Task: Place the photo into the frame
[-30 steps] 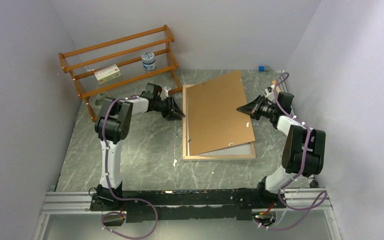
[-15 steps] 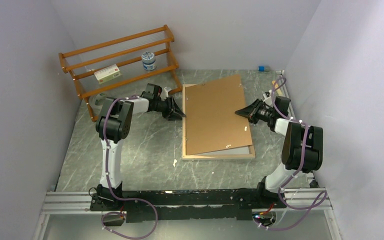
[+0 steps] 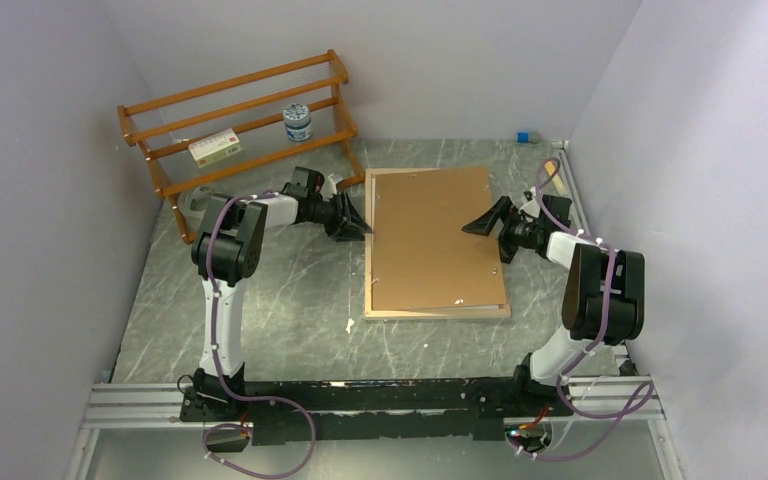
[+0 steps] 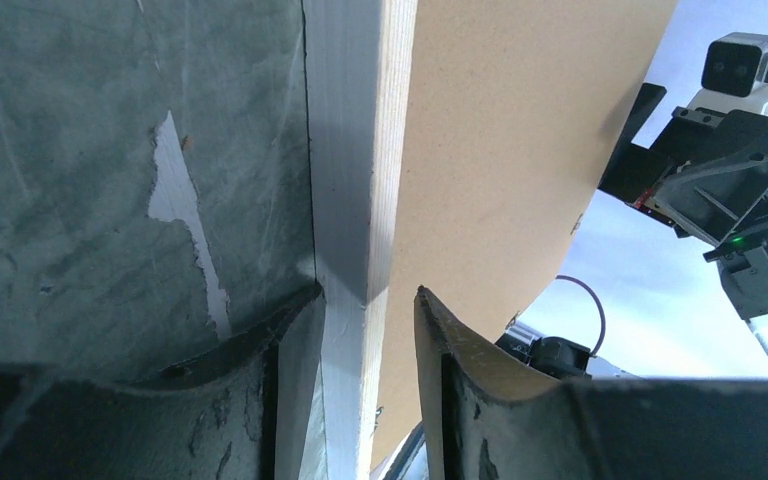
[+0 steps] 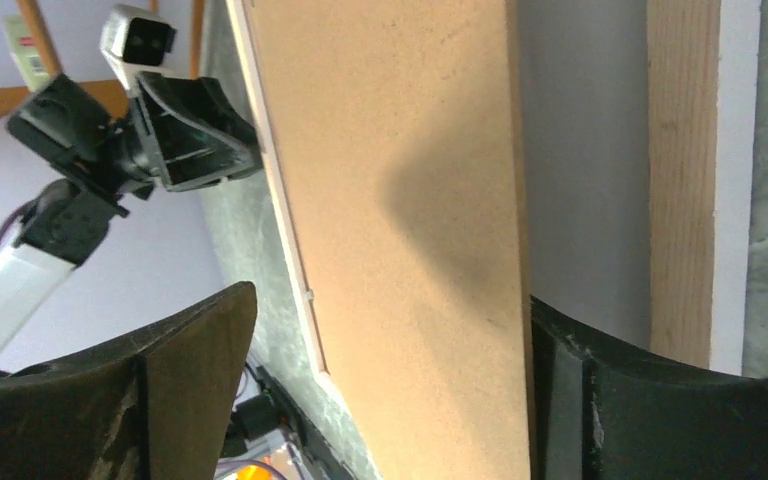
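The frame (image 3: pixel 440 313) lies flat mid-table, pale wood rim up. A brown hardboard backing (image 3: pixel 435 235) rests on it, nearly square with the rim. The photo is hidden; only a pale grey strip (image 3: pixel 482 299) shows under the backing's near right edge. My left gripper (image 3: pixel 360 225) sits at the frame's left rim (image 4: pixel 350 150). That rim stands between its fingers (image 4: pixel 368 292), touching one, with a gap to the other. My right gripper (image 3: pixel 490 235) is wide open over the backing's right edge (image 5: pixel 392 295) and holds nothing.
An orange-brown slatted rack (image 3: pixel 240 120) stands at the back left with a jar (image 3: pixel 298 122) and a small box (image 3: pixel 215 148) on it. A small blue object (image 3: pixel 524 136) lies at the back right. Walls close in on both sides.
The right gripper opened and let go of the backing. The backing swung nearly square with the frame, its right edge still raised. The left arm stayed put.
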### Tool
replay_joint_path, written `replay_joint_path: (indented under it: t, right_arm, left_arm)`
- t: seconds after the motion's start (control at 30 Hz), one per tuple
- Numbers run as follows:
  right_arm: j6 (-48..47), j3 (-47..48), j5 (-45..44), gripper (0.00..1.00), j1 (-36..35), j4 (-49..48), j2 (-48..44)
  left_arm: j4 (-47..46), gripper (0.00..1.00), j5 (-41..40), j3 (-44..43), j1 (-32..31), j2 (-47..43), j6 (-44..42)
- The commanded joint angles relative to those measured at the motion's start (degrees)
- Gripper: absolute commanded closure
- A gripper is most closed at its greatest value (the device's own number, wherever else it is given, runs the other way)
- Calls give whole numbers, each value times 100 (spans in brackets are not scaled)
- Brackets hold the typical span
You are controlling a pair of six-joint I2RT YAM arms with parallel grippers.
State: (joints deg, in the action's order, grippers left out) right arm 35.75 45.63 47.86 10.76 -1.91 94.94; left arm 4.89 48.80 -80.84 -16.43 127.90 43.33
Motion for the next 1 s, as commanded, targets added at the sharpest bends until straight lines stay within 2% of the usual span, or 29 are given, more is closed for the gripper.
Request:
replay_joint_path:
  t: [0.0,0.53,0.77,0.97]
  right_arm:
    - [-658,626,-530,3,-131,1098,-85]
    - [-1324,1989,-1084,1,-718,2882,558]
    - [-1529,2906,-2816,1,-1040,4129,792]
    - [-1638,3296,-3954,1,-1359,4818,885]
  left_arm:
    - [328,54,-209,-55,-84,28,-181]
    - [151,51,-195,-37,-89,110,-14]
    - [285,46,-343,-69,-88,145,-37]
    - [264,41,-415,-56,-89,159,-19]
